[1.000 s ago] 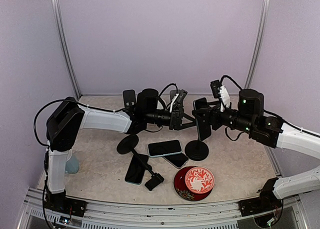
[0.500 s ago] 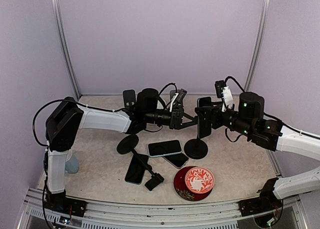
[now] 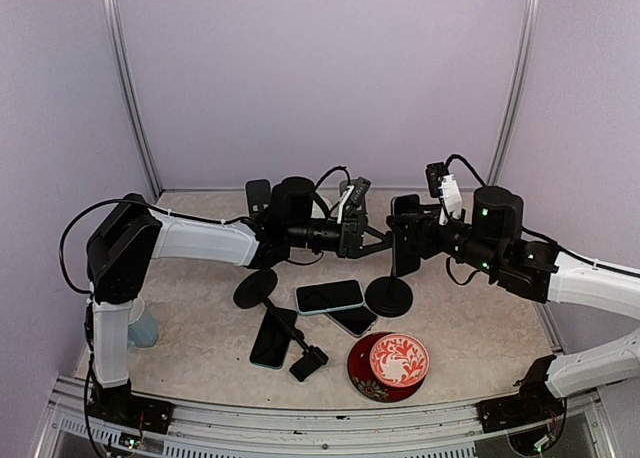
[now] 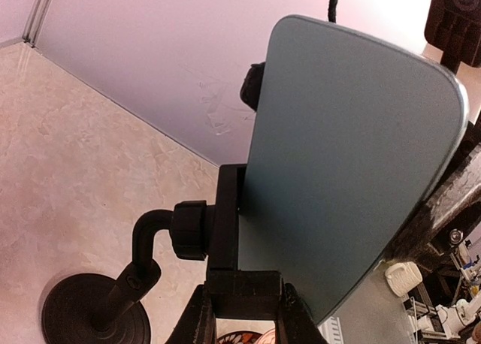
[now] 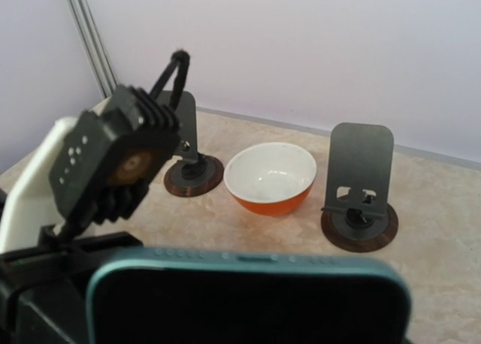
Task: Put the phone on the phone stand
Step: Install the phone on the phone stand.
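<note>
The left claw [image 3: 366, 235] is shut tight on the black holder at the top of the phone stand [image 3: 389, 298]. In the left wrist view its two fingers [image 4: 197, 323] pinch that holder from both sides. The stand's bent neck goes down from the claw to a round foot on the counter [image 3: 200, 318].

The right claw [image 3: 420, 235] faces the left claw. It is clamped on the phone [image 3: 405, 240], with its jaws wide around it. The phone stands upright in the air, right between the two claws. Its back lies against the stand's holder, just past the left claw's tips. I cannot tell if it sits all the way in.

Far out in front of the right claw there is an orange bowl [image 5: 270, 177]. A black stand [image 5: 362, 190] is on one side of it and a second black stand [image 5: 188, 145] on the other.

Below the left claw, spare phones [image 3: 329, 296] lie flat on the counter beside a fallen stand [image 3: 256, 288]. A red patterned bowl [image 3: 399, 360] sits below the right claw, near the stand's foot.
</note>
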You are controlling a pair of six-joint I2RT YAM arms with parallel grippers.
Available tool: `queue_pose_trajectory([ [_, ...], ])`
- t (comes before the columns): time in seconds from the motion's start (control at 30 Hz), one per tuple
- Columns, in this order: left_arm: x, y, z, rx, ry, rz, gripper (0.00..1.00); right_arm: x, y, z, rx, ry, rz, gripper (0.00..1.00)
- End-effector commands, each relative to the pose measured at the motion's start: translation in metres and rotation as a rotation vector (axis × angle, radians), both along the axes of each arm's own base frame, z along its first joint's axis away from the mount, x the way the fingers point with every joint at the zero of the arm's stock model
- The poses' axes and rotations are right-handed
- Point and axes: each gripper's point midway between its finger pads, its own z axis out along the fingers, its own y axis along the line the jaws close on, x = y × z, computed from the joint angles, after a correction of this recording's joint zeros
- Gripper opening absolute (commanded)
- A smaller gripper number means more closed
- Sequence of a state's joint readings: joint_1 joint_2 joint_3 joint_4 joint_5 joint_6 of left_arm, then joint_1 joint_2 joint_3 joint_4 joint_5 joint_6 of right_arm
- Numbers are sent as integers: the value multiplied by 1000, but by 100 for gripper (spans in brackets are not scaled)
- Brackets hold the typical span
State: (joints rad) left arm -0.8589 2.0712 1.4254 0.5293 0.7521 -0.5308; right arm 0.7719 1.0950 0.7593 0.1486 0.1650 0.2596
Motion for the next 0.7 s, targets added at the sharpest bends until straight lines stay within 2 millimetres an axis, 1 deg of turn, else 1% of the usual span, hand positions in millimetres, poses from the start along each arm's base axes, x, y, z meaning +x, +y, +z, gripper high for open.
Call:
queue_pose_trajectory([
  [0.0,-21,9,52,-94,-68,-93,0,17,-26,-33,-124,52,-132,0],
  [0.13,-21,8,51,-94,-64,-92,0,17,-29,-44,-138,81,-149,0],
  [0.2,-21,9,51,-92,-63,-93,0,18,-33,-46,-142,87,-173,0],
  [0.37,-23,9,50,-89,-58,-91,0,21,-53,-37,-155,61,-275,0],
  [0.47,-23,11,50,-84,-55,-86,0,23,-62,-33,-185,49,-319,0],
  [0.67,-24,14,53,-77,-47,-73,0,27,-71,-37,-253,44,-368,0],
])
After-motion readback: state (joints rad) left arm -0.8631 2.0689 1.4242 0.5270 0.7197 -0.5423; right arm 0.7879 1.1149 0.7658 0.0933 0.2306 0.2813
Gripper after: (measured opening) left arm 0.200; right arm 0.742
